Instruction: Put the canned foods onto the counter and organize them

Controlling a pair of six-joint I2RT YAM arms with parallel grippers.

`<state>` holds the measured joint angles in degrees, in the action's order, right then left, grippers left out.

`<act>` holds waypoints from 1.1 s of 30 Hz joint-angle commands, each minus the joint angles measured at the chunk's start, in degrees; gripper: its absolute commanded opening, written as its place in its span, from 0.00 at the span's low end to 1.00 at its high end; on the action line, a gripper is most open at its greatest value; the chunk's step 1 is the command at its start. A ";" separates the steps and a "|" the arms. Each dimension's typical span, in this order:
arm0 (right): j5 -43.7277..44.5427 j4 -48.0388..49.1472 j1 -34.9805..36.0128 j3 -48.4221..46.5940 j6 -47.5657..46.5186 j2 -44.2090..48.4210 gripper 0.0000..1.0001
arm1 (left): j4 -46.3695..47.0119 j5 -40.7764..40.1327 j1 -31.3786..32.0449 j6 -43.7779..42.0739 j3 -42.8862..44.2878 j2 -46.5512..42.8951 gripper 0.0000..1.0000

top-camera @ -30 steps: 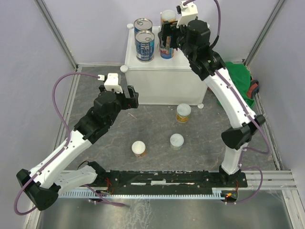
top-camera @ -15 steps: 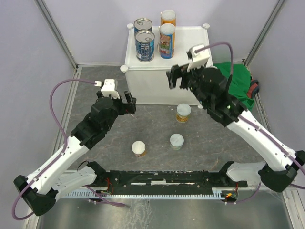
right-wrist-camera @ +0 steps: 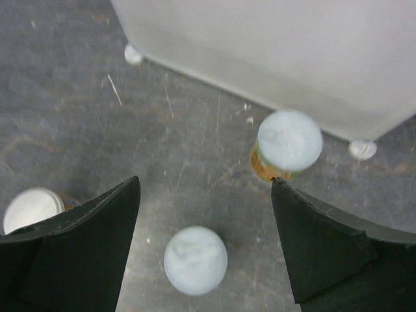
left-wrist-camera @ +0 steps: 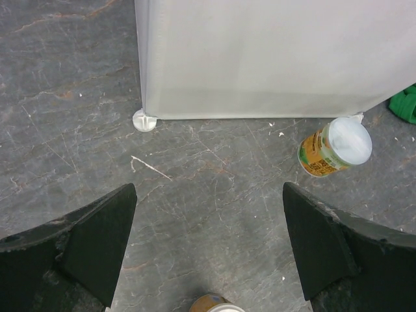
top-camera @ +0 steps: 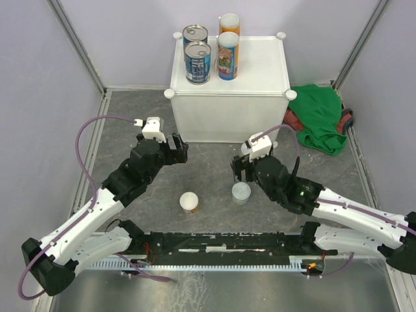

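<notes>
**Four up, three to go: right gripper poised over a can**

Four cans are already seen on the counter (top-camera: 260, 65). Two blue cans (top-camera: 197, 62) are set at its left, and two orange cans (top-camera: 227, 55) just beside them, paired front to back. Three more are left on the grey table (top-camera: 208, 162) in front of the counter, so the job is judged a little past halfway, with a fresh pick in hand.

The right gripper (right-wrist-camera: 205, 185) is held well above the table, tipped steeply toward the counter. Its fingers are spread wide and nothing is gripped. The pale-lidded can (right-wrist-camera: 195, 260) is framed between them in the wrist view but is not yet enclosed. A labelled can (right-wrist-camera: 289, 144) is seen beyond it, near the counter's foot. A white-lidded can (right-wrist-camera: 32, 209) stands off to the left.

The left gripper (left-wrist-camera: 208, 188) is hung above the table facing the counter's front, fingers at full spread and empty. Its arm is stretched forward from the base.

For the next move, a small pull back and a straight drop would be needed so the pale-lidded can is bracketed. A firm close on its side would follow. An upright lift clear of the counter's edge would then be called for, with the can set down beside the orange cans.
</notes>
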<state>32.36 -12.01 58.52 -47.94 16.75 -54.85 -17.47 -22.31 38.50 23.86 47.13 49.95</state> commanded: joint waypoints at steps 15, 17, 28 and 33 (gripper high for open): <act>16.13 -6.15 18.62 16.30 18.36 5.81 0.92 | 5.32 2.51 0.26 2.42 -0.57 -0.27 0.99; 16.16 -5.75 19.29 18.09 20.37 6.37 0.92 | 5.34 2.47 0.27 2.43 -0.60 -0.44 0.99; 16.31 -0.82 20.23 22.61 23.32 2.41 0.94 | 5.61 2.68 0.26 2.69 -1.07 -0.46 0.99; 17.11 1.31 20.29 23.40 24.16 -0.27 0.95 | 5.56 2.70 0.26 2.60 -1.21 -0.61 0.99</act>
<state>46.83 -14.44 78.39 -24.97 39.16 -53.69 -14.79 -20.43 38.50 24.69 46.41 49.89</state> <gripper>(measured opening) 0.946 0.992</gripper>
